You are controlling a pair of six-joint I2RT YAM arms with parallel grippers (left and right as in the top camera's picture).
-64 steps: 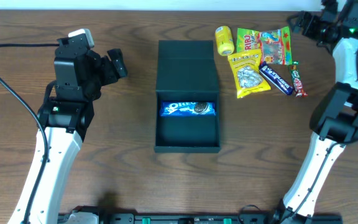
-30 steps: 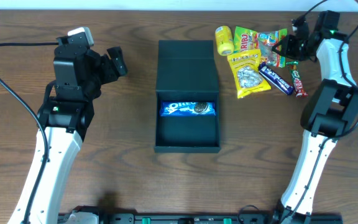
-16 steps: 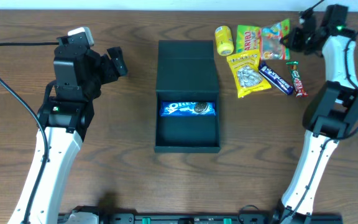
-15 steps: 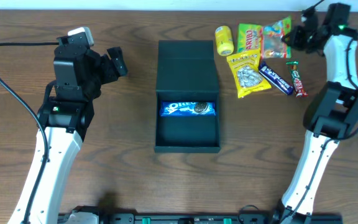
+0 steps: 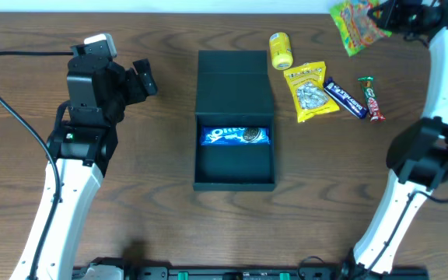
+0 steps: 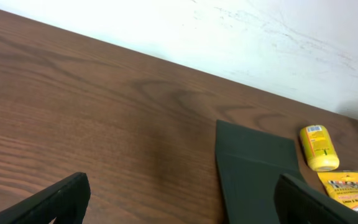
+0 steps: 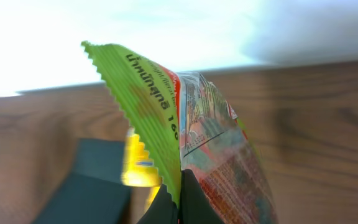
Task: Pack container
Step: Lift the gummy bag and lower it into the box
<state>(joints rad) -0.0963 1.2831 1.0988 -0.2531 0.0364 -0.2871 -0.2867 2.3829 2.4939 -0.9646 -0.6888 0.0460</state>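
Observation:
The container (image 5: 235,93) is a dark green-black box at mid-table, lid flap folded back, with a blue Oreo pack (image 5: 236,136) inside. At the far right corner my right gripper (image 5: 381,14) is shut on a green and red candy packet (image 5: 354,21) held above the table. In the right wrist view the fingertips (image 7: 166,202) pinch the packet (image 7: 166,118) at its serrated edge, with the container (image 7: 86,186) blurred below. My left gripper (image 5: 143,78) hangs open and empty left of the box. Its fingers (image 6: 61,198) frame bare table and the container's lid (image 6: 253,162).
Right of the box lie a yellow can (image 5: 281,50), a yellow snack bag (image 5: 309,92), a dark blue bar (image 5: 345,98) and a red bar (image 5: 373,99). The can (image 6: 319,147) and bag (image 6: 350,186) also show in the left wrist view.
My right gripper has lifted the candy packet off the table and carried it up toward the far right corner. The left arm has not moved.

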